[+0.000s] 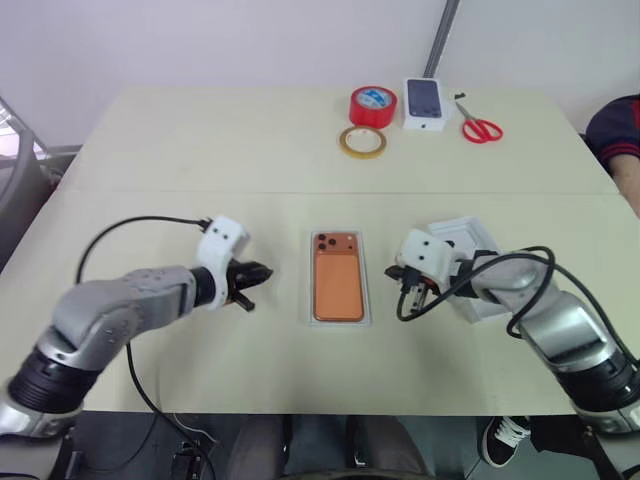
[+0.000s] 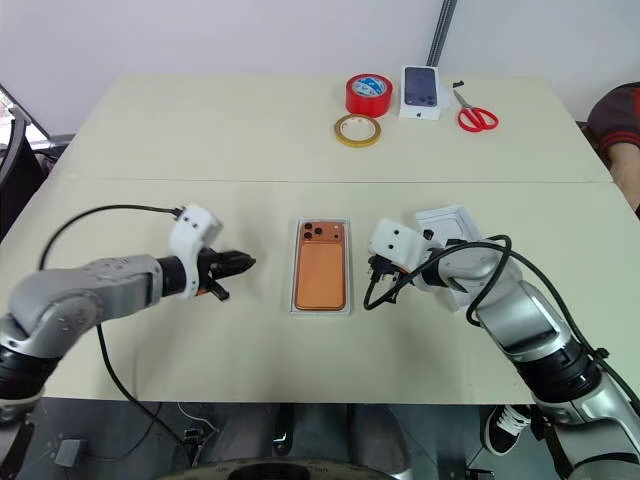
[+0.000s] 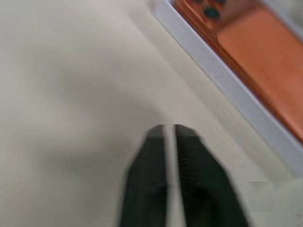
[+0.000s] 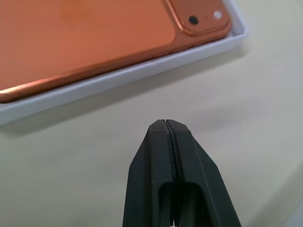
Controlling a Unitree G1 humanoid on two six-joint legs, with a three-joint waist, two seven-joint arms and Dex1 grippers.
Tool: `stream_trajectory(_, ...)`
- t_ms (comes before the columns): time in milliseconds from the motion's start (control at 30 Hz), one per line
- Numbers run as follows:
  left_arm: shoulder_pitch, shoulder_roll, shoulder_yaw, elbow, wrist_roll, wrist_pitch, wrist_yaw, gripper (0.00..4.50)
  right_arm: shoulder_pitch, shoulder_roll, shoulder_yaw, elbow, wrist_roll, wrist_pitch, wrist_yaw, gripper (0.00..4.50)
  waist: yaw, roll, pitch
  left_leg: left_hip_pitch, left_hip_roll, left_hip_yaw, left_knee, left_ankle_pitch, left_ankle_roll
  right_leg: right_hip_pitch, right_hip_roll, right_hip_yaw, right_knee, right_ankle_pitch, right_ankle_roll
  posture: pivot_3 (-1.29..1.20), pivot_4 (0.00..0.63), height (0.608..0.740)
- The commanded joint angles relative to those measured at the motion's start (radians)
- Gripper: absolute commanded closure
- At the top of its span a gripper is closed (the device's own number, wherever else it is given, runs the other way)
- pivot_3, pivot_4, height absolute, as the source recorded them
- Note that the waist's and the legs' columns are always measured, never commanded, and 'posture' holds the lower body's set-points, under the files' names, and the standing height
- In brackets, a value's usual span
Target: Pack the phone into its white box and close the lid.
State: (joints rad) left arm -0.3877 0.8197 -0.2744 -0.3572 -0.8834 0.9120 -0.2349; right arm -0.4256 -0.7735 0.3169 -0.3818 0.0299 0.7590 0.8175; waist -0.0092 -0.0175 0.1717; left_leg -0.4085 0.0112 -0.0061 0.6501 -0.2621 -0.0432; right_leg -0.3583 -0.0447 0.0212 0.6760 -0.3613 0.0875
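Phone (image 1: 338, 281) lies back-up inside the box (image 1: 339, 321), mid surface (image 1: 200, 150), between the two arms. Orange, slim, rounded corners; darker camera block w/ three lenses at the far-left corner. Box is a shallow white tray, rim only just wider than the phone.

Lid: can't say for sure. White boxy piece (image 1: 470, 240) sits behind the right arm, partly hidden; prob the lid or the insert, no print visible from here.

Left pincer (image 1: 256, 272): fingers together, nothing held, hovering just left of the box, tips aimed at it. Left wrist view is blurred but shows a thin slit between the fingers. Right pincer (image 4: 165, 124): shut tight, empty, near the box's right rim, apart from it.

Handling (judgement): phone is rigid, smooth, prob slippery w/ some weight; already seated, so best left alone. Box + lid are light thin card, stiff enough but will slide on the surface if nudged and dent if squeezed hard. Take the lid by its long side walls, pinching across the thin wall, keep it level, and lower it square on the tray; the fit looks snug so a tilt would jam. Other pincer could steady the tray.

Far edge: red tape (image 1: 372, 105), tan tape ring (image 1: 361, 142), small phone box (image 1: 425, 104), scissors (image 1: 478, 124); not needed.
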Motion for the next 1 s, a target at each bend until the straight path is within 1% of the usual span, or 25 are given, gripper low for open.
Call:
stream_trajectory(33, -0.063, -0.064, -0.086, 0.025, 0.144, -0.027, -0.081, 4.47, -0.051, 0.036, 0.059, -0.006, -0.051, -0.011, -0.023, 4.5, -0.001, 0.0, 0.0, 0.0, 0.0, 0.0, 0.0, 0.0, 0.001, 0.0, 0.0, 0.0, 0.0, 0.0, 0.0, 0.0, 0.15, 0.736)
stream_trajectory(100, -0.093, -0.114, -0.13, 0.052, 0.205, -0.034, -0.125, 4.47, -0.071, 0.059, 0.092, 0.001, -0.07, -0.008, -0.028, 4.5, -0.001, 0.0, 0.0, 0.0, 0.0, 0.0, 0.0, -0.001, 0.001, 0.0, 0.0, 0.0, 0.0, 0.0, 0.0, 0.0, 0.15, 0.736)
stream_trajectory(233, -0.144, -0.208, -0.161, 0.107, 0.262, -0.007, -0.193, 4.47, -0.087, 0.066, 0.119, -0.001, -0.09, -0.011, -0.015, 4.5, 0.001, 0.0, 0.0, -0.001, 0.0, 0.0, 0.001, -0.001, 0.001, 0.0, 0.0, 0.0, 0.0, 0.0, 0.0, 0.0, 0.15, 0.736)
stream_trajectory(367, -0.206, -0.293, -0.225, 0.149, 0.321, 0.015, -0.283, 4.47, -0.053, 0.026, 0.091, -0.048, -0.087, 0.003, 0.011, 4.5, 0.011, 0.0, 0.0, 0.0, 0.0, -0.002, 0.002, -0.002, 0.004, 0.001, 0.0, -0.001, 0.001, 0.0, 0.0, 0.0, 0.15, 0.736)
stream_trajectory(533, -0.279, -0.427, -0.287, 0.196, 0.364, 0.04, -0.374, 4.47, 0.077, -0.108, -0.018, -0.153, -0.053, 0.023, 0.06, 4.5, 0.042, 0.001, 0.0, -0.002, -0.002, -0.002, 0.005, -0.005, 0.009, 0.002, -0.002, -0.003, 0.0, 0.0, 0.0, 0.0, 0.15, 0.736)
stream_trajectory(700, -0.311, -0.516, -0.343, 0.227, 0.411, 0.067, -0.436, 4.47, 0.241, -0.22, -0.155, -0.227, -0.028, 0.027, 0.089, 4.5, 0.047, 0.001, 0.0, -0.004, -0.001, -0.002, 0.011, -0.007, 0.012, 0.003, -0.002, -0.002, 0.0, 0.0, 0.001, 0.0, 0.15, 0.736)
stream_trajectory(833, -0.319, -0.578, -0.359, 0.263, 0.448, 0.074, -0.449, 4.47, 0.366, -0.266, -0.258, -0.255, -0.013, 0.032, 0.093, 4.5, 0.045, 0.001, -0.001, -0.003, -0.001, -0.002, 0.011, -0.007, 0.013, 0.004, -0.001, -0.002, 0.0, 0.0, 0.001, 0.0, 0.15, 0.736)
stream_trajectory(1000, -0.319, -0.614, -0.342, 0.297, 0.48, 0.08, -0.458, 4.47, 0.454, -0.278, -0.32, -0.27, -0.023, 0.031, 0.076, 4.5, 0.045, 0.001, -0.001, -0.003, -0.001, -0.002, 0.012, -0.007, 0.013, 0.004, -0.001, -0.002, 0.0, 0.0, 0.001, 0.0, 0.15, 0.736)
